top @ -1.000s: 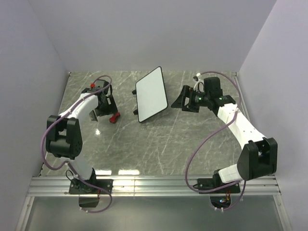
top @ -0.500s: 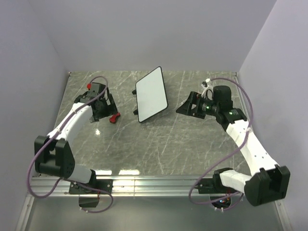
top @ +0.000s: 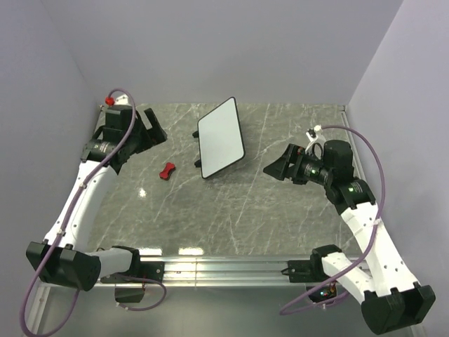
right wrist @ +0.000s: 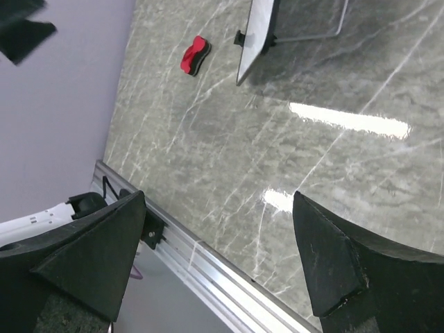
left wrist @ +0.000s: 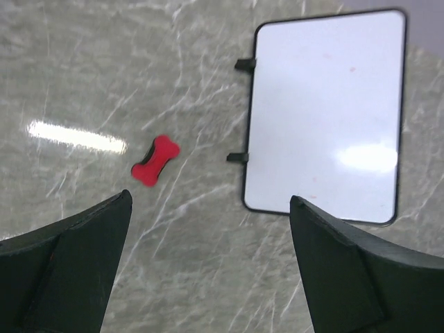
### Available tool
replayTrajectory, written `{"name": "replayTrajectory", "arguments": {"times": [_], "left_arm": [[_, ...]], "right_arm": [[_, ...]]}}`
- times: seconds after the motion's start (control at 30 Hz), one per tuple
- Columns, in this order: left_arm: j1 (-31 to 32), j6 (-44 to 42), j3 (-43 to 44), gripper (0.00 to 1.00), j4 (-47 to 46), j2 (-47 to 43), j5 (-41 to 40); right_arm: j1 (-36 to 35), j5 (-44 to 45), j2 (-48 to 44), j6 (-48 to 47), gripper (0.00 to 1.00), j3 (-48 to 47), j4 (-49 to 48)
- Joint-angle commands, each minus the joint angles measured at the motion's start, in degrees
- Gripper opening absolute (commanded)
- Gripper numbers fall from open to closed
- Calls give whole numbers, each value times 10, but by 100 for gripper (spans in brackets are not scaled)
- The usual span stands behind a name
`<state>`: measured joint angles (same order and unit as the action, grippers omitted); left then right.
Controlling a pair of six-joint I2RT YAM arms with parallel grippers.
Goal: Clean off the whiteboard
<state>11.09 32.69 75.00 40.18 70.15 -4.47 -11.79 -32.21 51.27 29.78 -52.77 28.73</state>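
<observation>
Because the top camera looks down over the whole bench (top: 231, 210), it alone shows both arms at once: the left end effector (top: 144, 137) hangs over the far left corner and the right end effector (top: 279, 163) over the right side, each well apart from the whiteboard (top: 221, 137) between them at the far middle. The left wrist view meets the whiteboard (left wrist: 322, 114) nearly face-on, a plain white face in a thin black frame with a patch of glare. The right wrist view catches the whiteboard (right wrist: 253, 35) edge-on as a thin white sliver, with a wire prop behind it that neither other view shows, and also the metal rail (right wrist: 208, 267) at the near edge. Counted up, there is one whiteboard, one red and black eraser (top: 167, 170), two arms and two end effectors; two small black feet stick out of the board's left long side. The eraser (left wrist: 155, 160) lies flat on the stone just left of the board, not touching it. The board's long axis runs from near to far, its far end leaning a little to the left, and its face appears to tilt up and toward the left arm. The left end effector (left wrist: 209, 201) is spread wide and holds nothing; the right end effector (right wrist: 218, 198) is likewise spread and holds nothing.
</observation>
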Motion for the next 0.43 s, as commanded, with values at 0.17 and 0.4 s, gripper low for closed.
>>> {"name": "replayTrajectory", "arguments": {"times": [0.17, 0.4], "left_arm": [[1, 4, 61, 100, 24, -8, -13], [1, -5, 51, 100, 18, -16, 11]], "right_arm": [[2, 25, -63, 12, 93, 19, 35], [3, 36, -108, 23, 93, 44, 57]]}}
